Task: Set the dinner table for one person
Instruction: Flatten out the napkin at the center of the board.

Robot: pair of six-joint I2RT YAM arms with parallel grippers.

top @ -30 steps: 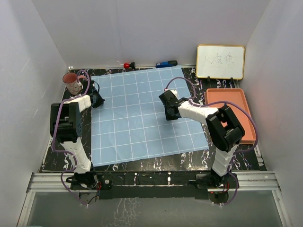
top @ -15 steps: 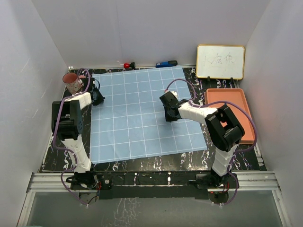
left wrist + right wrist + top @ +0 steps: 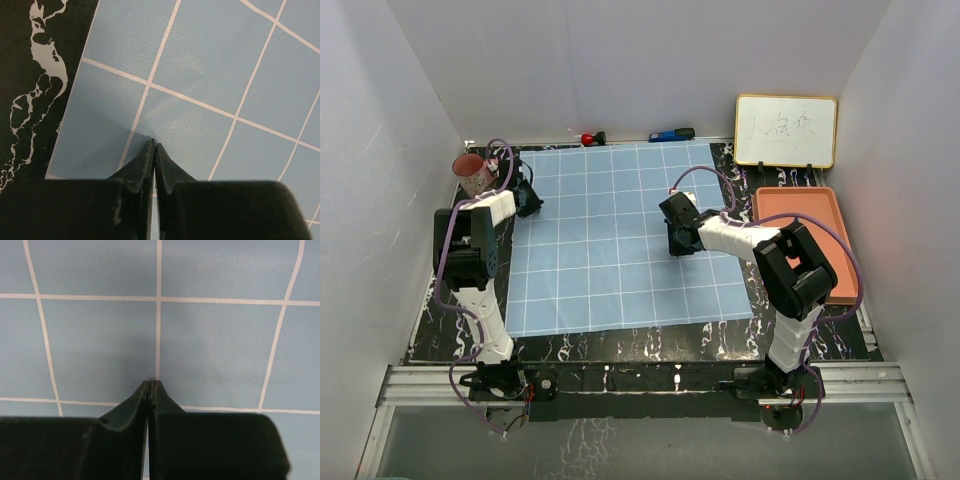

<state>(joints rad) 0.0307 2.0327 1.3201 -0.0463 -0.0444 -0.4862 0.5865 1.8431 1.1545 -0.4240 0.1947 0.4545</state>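
Observation:
The light-blue white-gridded cloth point(image 3: 610, 240) lies flat on the black marble-veined dinner table point(image 3: 730, 340). My left gripper point(image 3: 530, 202) is at the cloth's far left edge. In the left wrist view its jaws point(image 3: 154, 145) are shut and pinch a small pucker of cloth point(image 3: 210, 75) beside the bare tabletop point(image 3: 40, 75). My right gripper point(image 3: 682, 238) is on the cloth's right part. In the right wrist view it point(image 3: 151, 382) is shut with its tips on a white grid line of the cloth point(image 3: 215, 340).
A cup with a red rim point(image 3: 472, 172) stands at the far left corner, just behind my left gripper. An orange tray point(image 3: 800, 240) lies at the right, a whiteboard point(image 3: 786, 130) behind it. A red-and-black item point(image 3: 590, 137) and a blue one point(image 3: 670, 134) lie at the back edge.
My left gripper has moved a little away from me, and the cloth has slid with it. Its left edge now lies a little farther from the cup.

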